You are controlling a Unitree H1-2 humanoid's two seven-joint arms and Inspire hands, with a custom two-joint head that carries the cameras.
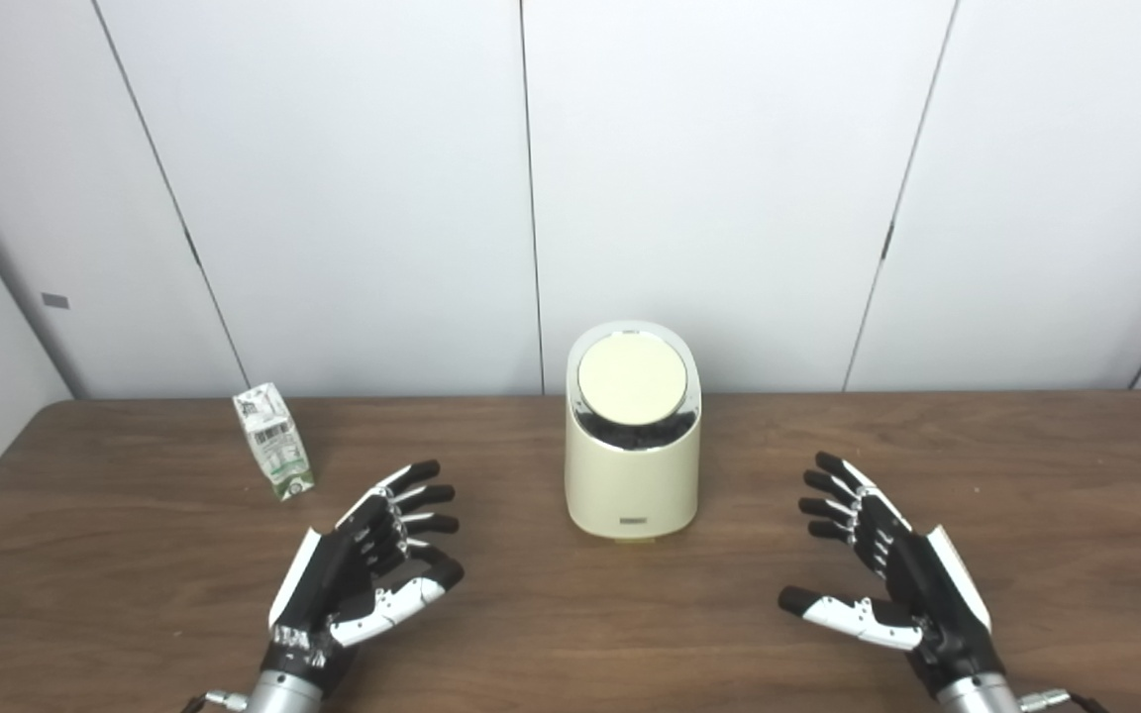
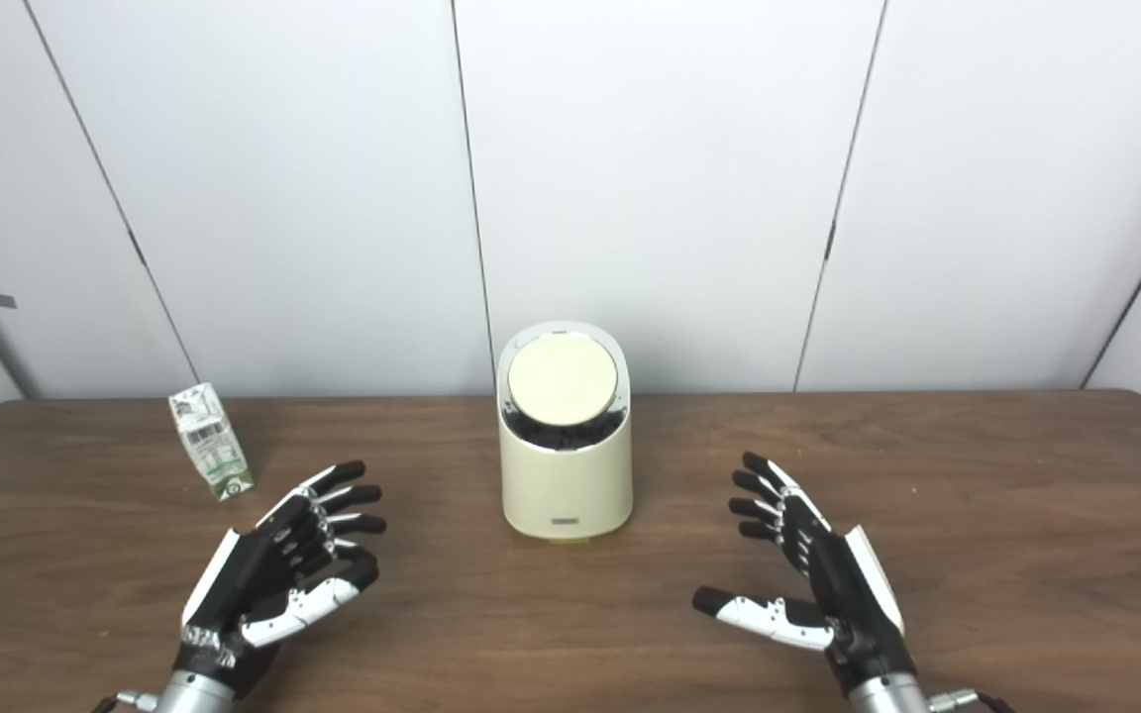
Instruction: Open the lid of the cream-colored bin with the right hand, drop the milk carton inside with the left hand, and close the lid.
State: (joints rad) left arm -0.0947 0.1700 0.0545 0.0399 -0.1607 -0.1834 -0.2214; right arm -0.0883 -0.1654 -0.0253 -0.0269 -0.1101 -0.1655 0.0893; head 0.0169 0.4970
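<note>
Milk carton (image 1: 274, 441), judged light and crushable, is best gripped by its sides; left robot hand (image 1: 363, 569) and right robot hand (image 1: 882, 564) are spread, empty.

A bare test lab or robot cell: a dark wood-grain bench (image 1: 828, 634) stands against plain white wall panels (image 1: 353, 198) with dark seams. Only 2 props sit on it, a bin (image 1: 632, 475) and a carton (image 1: 273, 441), staged apart.
</note>
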